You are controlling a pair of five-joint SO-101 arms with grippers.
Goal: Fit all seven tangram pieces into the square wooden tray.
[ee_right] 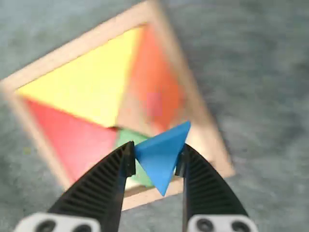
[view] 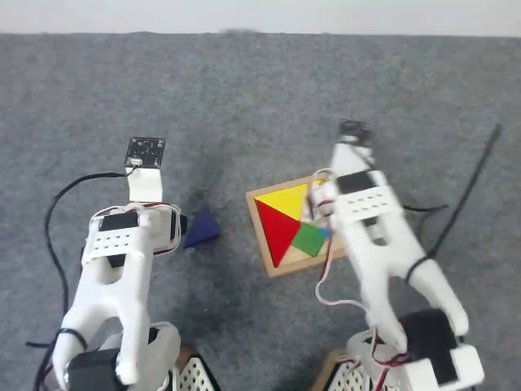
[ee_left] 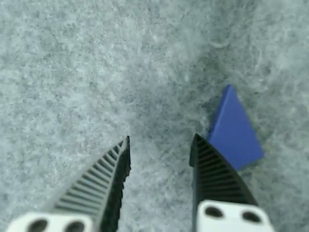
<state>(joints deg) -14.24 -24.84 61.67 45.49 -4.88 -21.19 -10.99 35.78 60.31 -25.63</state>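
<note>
Over the part-filled tray, the right claw pinches a light-blue triangle, probably mid-placement; next it needs aligning and lowering into the gap. Away from the tray, the left claw hangs spread beside a dark-blue triangle on the counter.

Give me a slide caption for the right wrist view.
Right gripper holds a blue triangle over the wooden tray, with yellow, red, orange and green pieces inside.

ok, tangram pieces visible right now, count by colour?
yellow piece: 1
red piece: 1
orange piece: 1
green piece: 1
blue: 2, light blue triangle in right claw, dark blue triangle on the table
total: 6
</note>
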